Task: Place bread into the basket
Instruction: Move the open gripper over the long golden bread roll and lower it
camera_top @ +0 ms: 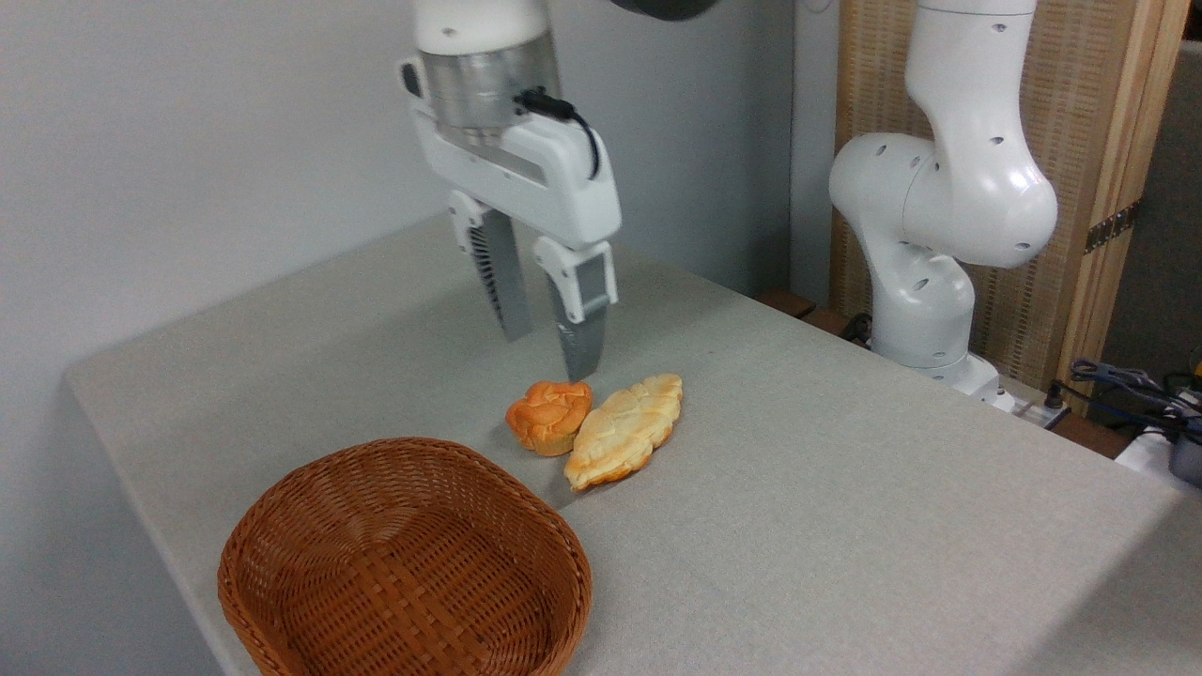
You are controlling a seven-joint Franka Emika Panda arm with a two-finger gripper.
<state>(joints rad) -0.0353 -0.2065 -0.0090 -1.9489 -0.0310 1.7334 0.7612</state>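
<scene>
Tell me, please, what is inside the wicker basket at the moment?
Nothing visible: the basket shows only bare weave. Its near wall hides a strip of the floor. The bread lies outside on the table.

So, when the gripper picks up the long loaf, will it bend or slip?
The bread looks puffy with a ridged crust, so probably light and not slippery. Being long and flat, it may sag if gripped at one end. It touches the small bun, which may get nudged.

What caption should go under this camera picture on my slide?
Open end effector hovers above a small orange bun and long pale braided loaf, beside an empty reddish-brown wicker basket.
</scene>
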